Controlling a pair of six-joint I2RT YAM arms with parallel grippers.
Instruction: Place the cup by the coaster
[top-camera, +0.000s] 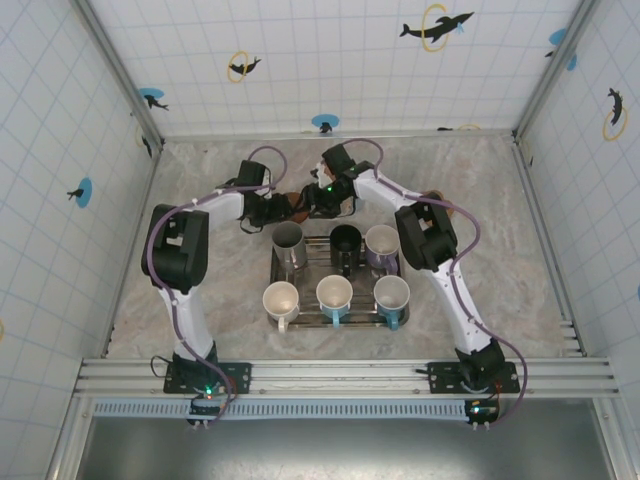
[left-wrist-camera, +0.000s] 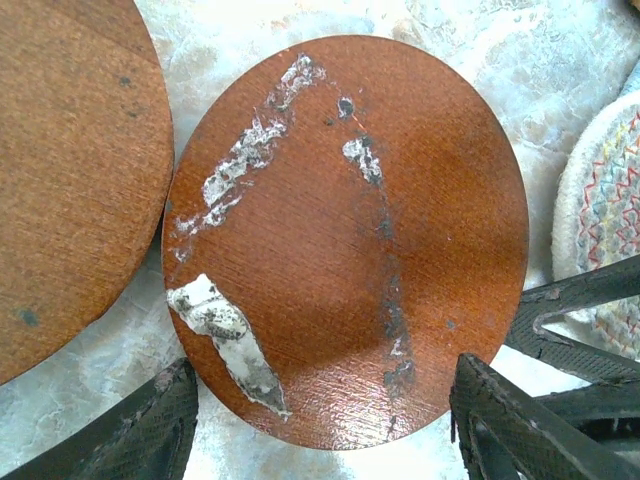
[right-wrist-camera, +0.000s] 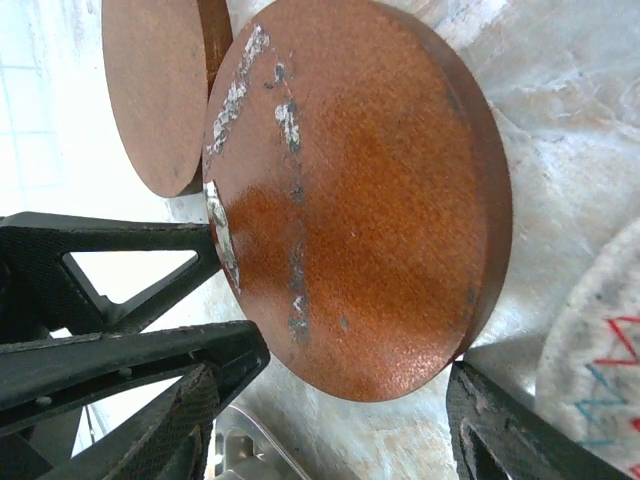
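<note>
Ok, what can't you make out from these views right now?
Left wrist view: second wooden coaster cut off by the left edge, woven coaster by the right edge.
Both wrist views: whether left gripper or right gripper actually pinches the stained wooden coaster; fingers run off the bottom edge.
Top view: that coaster, small and covered by both grippers.

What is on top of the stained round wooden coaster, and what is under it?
On the wooden coaster there are only white flaky patches and dark streaks; nothing stands on it. It lies on the marbled table; the table surface directly beneath it is covered.
</note>
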